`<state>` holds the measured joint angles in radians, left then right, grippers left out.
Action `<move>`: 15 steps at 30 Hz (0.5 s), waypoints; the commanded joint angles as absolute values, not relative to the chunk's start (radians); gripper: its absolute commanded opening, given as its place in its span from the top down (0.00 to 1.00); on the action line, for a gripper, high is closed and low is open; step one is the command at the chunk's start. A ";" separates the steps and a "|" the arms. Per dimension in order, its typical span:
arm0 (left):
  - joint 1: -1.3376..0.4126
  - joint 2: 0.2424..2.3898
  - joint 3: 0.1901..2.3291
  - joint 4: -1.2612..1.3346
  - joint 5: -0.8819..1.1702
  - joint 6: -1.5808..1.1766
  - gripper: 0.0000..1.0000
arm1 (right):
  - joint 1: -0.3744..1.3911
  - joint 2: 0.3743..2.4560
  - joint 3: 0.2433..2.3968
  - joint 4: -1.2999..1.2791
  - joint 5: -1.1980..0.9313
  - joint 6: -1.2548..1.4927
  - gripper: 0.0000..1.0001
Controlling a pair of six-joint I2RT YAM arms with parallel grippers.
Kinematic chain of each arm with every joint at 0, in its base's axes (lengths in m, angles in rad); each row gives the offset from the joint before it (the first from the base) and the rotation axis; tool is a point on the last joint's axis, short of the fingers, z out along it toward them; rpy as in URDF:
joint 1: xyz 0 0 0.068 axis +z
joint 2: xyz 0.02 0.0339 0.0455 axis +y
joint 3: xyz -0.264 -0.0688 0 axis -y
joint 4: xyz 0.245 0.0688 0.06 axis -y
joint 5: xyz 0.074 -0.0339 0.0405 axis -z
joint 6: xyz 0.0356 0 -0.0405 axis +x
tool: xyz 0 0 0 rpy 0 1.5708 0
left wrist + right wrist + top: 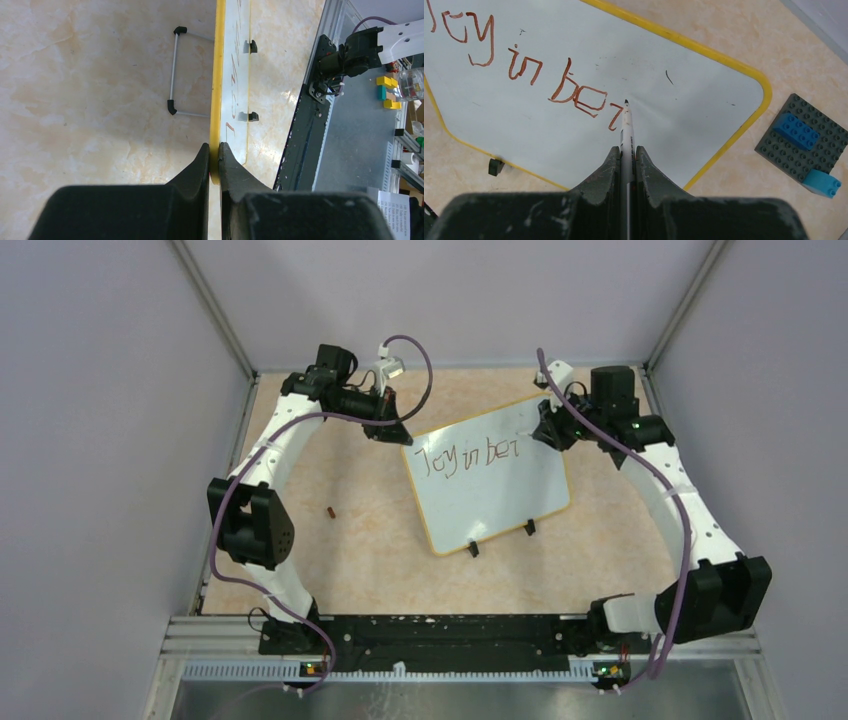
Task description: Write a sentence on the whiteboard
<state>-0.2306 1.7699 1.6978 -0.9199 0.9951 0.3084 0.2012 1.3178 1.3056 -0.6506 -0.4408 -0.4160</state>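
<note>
Right claw is closed tight on a white marker. Its dark tip meets the whiteboard just after the reddish-brown sentence, which so far reads "Joy in be" plus 1 more stroke. Left claw pinches the whiteboard's yellow rim at its far left corner. The whiteboard lies tilted mid-table, 2 black feet on its near edge. A grey studded plate with blue bricks sits just right.

The whiteboard is showing white, yellow-rimmed; the sentence is reading reddish-brown; the marker is showing white; at four o'clock the studded plate is showing grey under blue bricks.
</note>
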 commanded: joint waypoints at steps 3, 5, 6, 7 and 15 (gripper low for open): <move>-0.235 1.763 1.703 -0.890 0.998 0.327 1.00 | 0.211 1.350 1.324 -0.585 -0.455 -0.406 1.00; -0.235 1.764 1.701 -0.890 1.000 0.327 1.00 | 0.211 1.355 1.314 -0.579 -0.453 -0.408 1.00; -0.235 1.765 1.701 -0.890 1.000 0.328 1.00 | 0.212 1.357 1.309 -0.577 -0.453 -0.409 1.00; -0.235 1.766 1.700 -0.890 1.000 0.328 1.00 | 0.213 1.357 1.303 -0.576 -0.451 -0.409 1.00; -0.235 1.776 1.704 -0.890 1.002 0.326 1.00 | 0.215 1.338 1.265 -0.592 -0.448 -0.420 1.00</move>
<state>-0.2306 1.7714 1.6978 -0.9184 0.9920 0.3084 0.2073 1.3582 1.2808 -0.6132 -0.4419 -0.4156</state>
